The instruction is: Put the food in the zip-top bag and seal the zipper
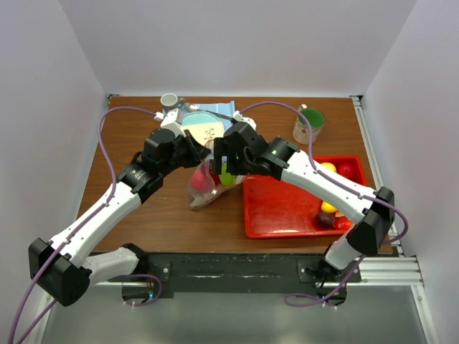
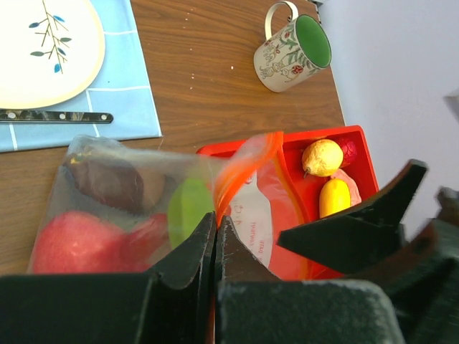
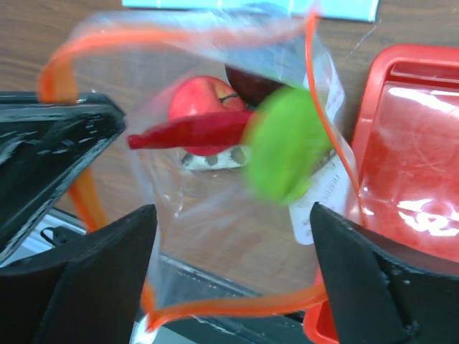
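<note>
- Left gripper (image 2: 215, 233): jaws pressed together, pinching the bag (image 2: 107, 215) at its zipper (image 2: 240, 168) and holding the mouth up off the table (image 1: 158, 215).
- Right gripper (image 3: 231, 222): fingers spread wide just over the bag mouth, gripping nothing.
- The zipper is unsealed and forms an open loop below the right fingers.
- A green piece (image 3: 285, 143), blurred, sits inside that loop, touching neither finger.
- Inside the bag: a red apple (image 3: 201, 100), a red chili (image 3: 186, 130) and a dark piece (image 2: 107, 183).
- The bag stands between the 2 grippers, just left of the red tray (image 1: 287, 215).
- In the tray's right side: 2 yellow pieces (image 1: 328, 168), some red pieces (image 1: 348, 169) and 1 dark piece (image 1: 326, 219).
- Behind the bag: a plate (image 2: 43, 43) on a blue mat (image 2: 136, 100), with a knife (image 2: 54, 116) at its edge.
</note>
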